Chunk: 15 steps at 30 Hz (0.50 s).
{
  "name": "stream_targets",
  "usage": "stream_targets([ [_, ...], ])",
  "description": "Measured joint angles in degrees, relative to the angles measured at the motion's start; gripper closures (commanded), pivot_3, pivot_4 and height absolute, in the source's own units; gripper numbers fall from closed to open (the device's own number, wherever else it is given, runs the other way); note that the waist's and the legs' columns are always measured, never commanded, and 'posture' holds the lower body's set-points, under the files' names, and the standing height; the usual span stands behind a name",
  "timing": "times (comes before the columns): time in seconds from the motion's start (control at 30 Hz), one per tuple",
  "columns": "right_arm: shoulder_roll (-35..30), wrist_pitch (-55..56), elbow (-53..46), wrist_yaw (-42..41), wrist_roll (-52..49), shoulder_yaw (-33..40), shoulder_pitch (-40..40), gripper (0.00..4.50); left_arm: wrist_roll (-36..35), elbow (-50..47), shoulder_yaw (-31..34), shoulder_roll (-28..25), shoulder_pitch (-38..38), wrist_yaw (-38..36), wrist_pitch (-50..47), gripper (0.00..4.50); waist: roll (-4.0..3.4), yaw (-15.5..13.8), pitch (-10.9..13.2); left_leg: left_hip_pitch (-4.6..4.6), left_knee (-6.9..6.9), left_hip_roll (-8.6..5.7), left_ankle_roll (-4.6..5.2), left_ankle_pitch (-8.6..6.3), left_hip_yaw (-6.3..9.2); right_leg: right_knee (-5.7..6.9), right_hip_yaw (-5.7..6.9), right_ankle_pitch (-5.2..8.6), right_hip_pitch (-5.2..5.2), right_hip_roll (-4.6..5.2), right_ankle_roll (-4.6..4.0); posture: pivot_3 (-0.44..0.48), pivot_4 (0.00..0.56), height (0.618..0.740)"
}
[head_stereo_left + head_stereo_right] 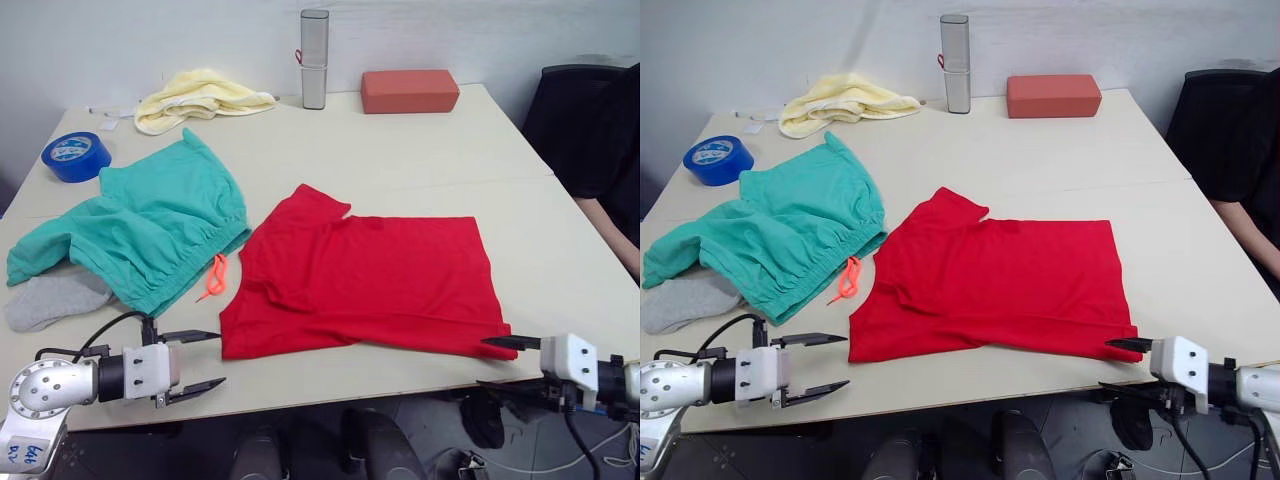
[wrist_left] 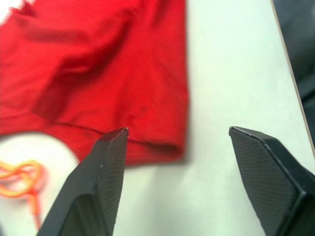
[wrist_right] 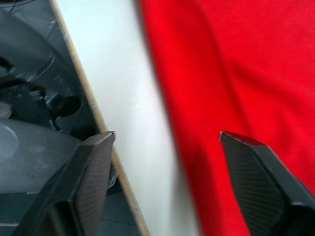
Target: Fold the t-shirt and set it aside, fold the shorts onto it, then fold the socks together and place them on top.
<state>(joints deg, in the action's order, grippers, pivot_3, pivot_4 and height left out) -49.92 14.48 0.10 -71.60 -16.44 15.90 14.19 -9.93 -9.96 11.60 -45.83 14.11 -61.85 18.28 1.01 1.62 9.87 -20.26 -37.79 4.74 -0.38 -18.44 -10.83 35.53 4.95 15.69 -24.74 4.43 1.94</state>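
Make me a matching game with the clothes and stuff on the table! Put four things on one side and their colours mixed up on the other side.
Things:
1. t-shirt
2. shorts
3. socks
4. tape roll

Colours:
A. blue
B. light grey
C. bright red
D. teal-green

Pairs: 1-C, 2-D, 3-B, 4-A
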Motion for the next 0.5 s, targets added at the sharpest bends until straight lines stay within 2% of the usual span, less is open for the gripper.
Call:
stream_targets([
  [0.17,0.3,2.4,4.5,3.3,3.3,-1.3,-3.1,1.20,4.9,1.6,-2.6,0.7,-3.0,4.5,-0.3,1.17,0.04,0.0,0.0,0.05,0.13,0.00,0.00,0.00,-0.01,0.01,-0.01,-0.04,0.00,-0.01,0.06,0.000,0.150,0.740],
  [0.2,0.3,3.3,5.6,3.5,3.5,-1.8,-3.9,1.37,5.7,1.6,-3.2,0.7,-3.7,5.2,-0.4,1.13,0.06,0.0,0.0,0.12,0.13,0.00,0.00,0.00,-0.02,0.01,-0.01,-0.05,0.07,-0.01,0.07,0.000,0.150,0.740],
  [0.23,0.3,4.1,6.4,3.8,3.8,-2.0,-4.4,1.58,6.2,1.7,-3.7,0.7,-4.4,5.8,-0.5,1.11,0.08,0.0,-0.1,0.13,0.12,0.00,0.01,0.00,-0.02,0.01,0.00,-0.05,0.10,0.00,0.08,0.000,0.150,0.740],
  [0.33,0.3,6.6,8.9,4.2,4.3,-2.4,-5.0,2.45,7.3,1.7,-4.9,0.6,-5.3,7.1,-1.0,1.73,0.09,-0.1,-0.2,0.19,0.11,-0.04,0.07,0.04,-0.03,-0.04,-0.03,-0.06,0.19,0.06,0.07,0.000,0.150,0.740],
  [0.5,0.2,12.9,12.3,3.9,4.8,-3.6,-5.8,4.12,7.5,1.7,-7.1,0.6,-6.6,7.5,-3.4,3.17,0.07,-0.2,-0.2,0.18,0.12,-0.06,0.15,0.08,-0.04,-0.11,-0.10,-0.01,0.22,0.07,-0.10,0.000,0.150,0.740],
])
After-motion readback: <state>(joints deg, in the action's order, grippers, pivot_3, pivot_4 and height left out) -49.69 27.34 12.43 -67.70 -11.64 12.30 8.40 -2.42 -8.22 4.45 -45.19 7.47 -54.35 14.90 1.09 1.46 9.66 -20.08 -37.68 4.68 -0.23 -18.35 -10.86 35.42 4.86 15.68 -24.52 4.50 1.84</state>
